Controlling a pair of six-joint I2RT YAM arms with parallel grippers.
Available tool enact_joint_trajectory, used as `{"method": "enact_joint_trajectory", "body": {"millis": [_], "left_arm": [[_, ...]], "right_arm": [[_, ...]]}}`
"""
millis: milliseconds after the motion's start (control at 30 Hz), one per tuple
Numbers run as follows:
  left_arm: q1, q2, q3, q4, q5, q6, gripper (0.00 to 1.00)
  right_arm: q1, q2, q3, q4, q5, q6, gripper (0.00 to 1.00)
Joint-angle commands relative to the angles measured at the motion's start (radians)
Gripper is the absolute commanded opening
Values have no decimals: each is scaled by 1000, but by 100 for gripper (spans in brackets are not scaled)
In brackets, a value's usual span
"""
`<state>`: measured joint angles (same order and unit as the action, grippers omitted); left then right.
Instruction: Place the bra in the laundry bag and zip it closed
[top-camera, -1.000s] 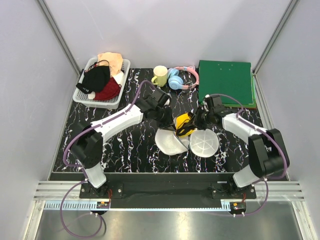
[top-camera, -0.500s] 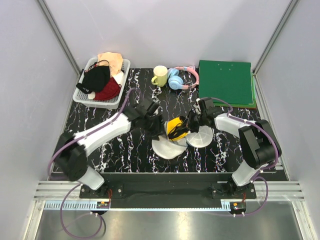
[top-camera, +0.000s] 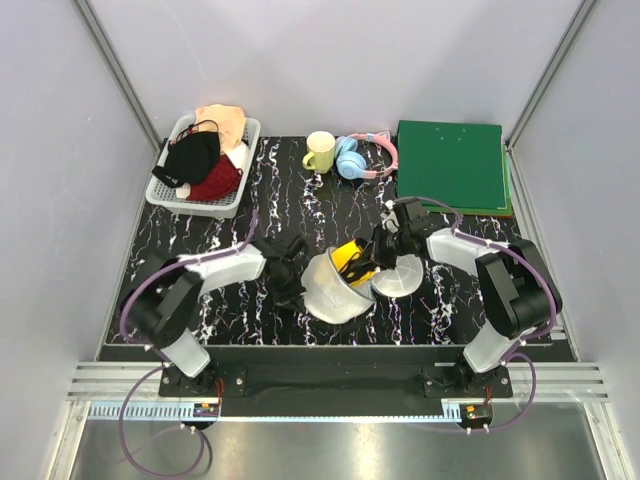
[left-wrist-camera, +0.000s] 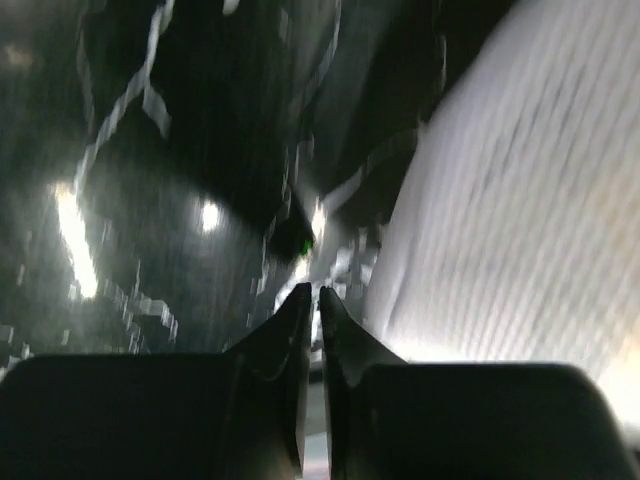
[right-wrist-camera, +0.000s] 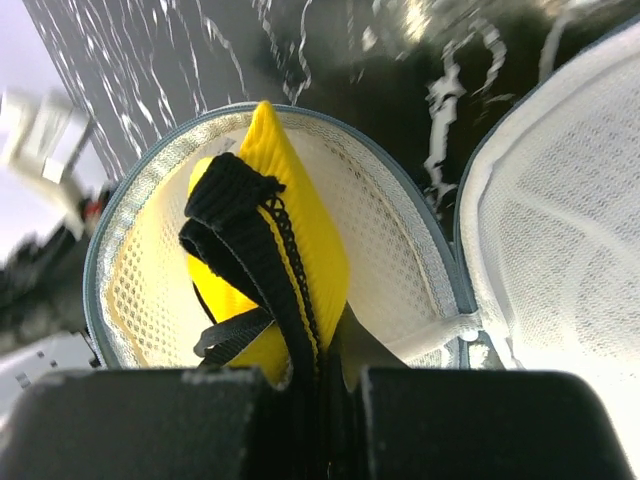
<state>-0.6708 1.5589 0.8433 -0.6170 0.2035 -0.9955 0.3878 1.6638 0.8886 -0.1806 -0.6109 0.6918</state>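
Right wrist view: the bra (right-wrist-camera: 320, 255) is clamped by right gripper (right-wrist-camera: 320, 368) jaws inside the laundry bag (right-wrist-camera: 400, 250). Protruding straps could be snagged on release. Left gripper (left-wrist-camera: 312, 296) jaws are almost closed; contents cannot be determined.
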Motion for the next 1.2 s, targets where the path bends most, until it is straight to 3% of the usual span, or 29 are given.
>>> {"method": "enact_joint_trajectory", "body": {"millis": [0,267,467,500,533,667,700,733,867,1033,1167], "left_arm": [[8,140,109,91,-41,70,9],[2,274,207,88,-75,112,7],[2,260,192,48,-93,144,8],[2,236,182,37,-95,155,10],[2,219,168,7,-101,162,13],[4,72,99,-78,-131,208,39],[4,-3,86,-114,-142,216,42],[4,-40,89,-134,-144,224,45],[2,-184,155,-199,-121,244,52],[-18,-218,347,-205,-116,244,47],[-61,-95,523,-164,-132,261,41]], "right_arm": [[48,5,3,-11,-46,-40,0],[206,96,46,55,-34,28,0],[204,224,116,46,42,-26,4],[204,240,139,6,45,-73,7],[206,240,165,-37,56,-81,22],[203,124,182,-233,154,-115,63],[203,88,184,-264,184,-126,70],[203,26,199,-348,248,-129,83],[195,-58,272,-574,390,-147,100],[114,-153,288,-721,482,-81,100],[-102,-184,245,-749,525,-61,100]]}}
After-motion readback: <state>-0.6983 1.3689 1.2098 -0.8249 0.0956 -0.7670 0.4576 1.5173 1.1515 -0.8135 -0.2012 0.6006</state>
